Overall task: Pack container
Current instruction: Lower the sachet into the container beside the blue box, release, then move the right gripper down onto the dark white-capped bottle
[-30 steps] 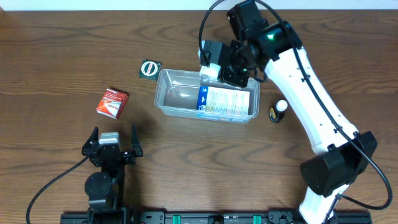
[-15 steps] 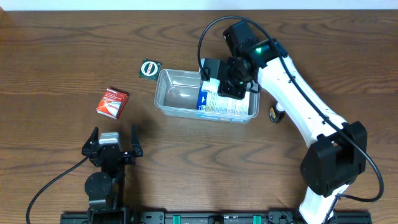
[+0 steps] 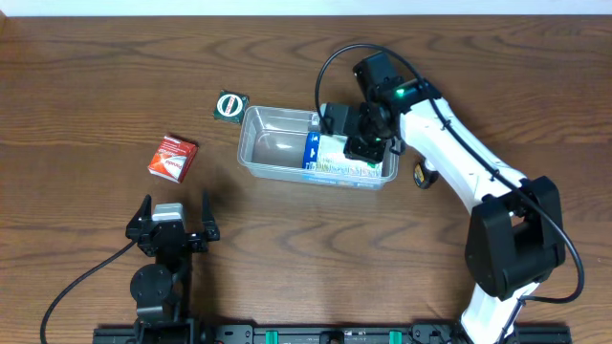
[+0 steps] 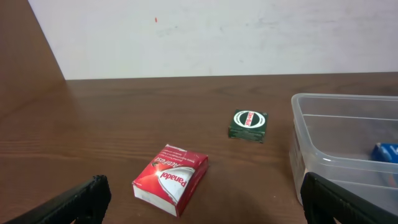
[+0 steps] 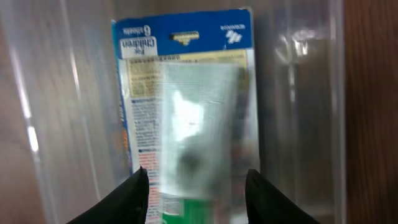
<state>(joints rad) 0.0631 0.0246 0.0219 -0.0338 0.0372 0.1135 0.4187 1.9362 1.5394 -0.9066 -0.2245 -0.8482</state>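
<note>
The container (image 3: 273,148) is a clear plastic tub at the table's middle; it also shows in the left wrist view (image 4: 336,137) and the right wrist view (image 5: 298,93). A blue and white box (image 3: 339,167) lies in its right half, seen close in the right wrist view (image 5: 186,81) and at the edge of the left wrist view (image 4: 385,152). My right gripper (image 3: 352,143) (image 5: 197,196) is down inside the tub, its fingers part open above that box. My left gripper (image 3: 175,204) (image 4: 199,208) is open and empty near the front edge.
A red Panadol box (image 3: 172,158) (image 4: 171,180) lies left of the tub. A small green box with a round label (image 3: 229,105) (image 4: 249,124) sits by the tub's far left corner. A small dark bottle (image 3: 426,174) lies right of the tub, partly under my right arm.
My right gripper has moved down and toward the front, lowering a white and green packet onto the blue box in the tub. The left arm has not moved.
</note>
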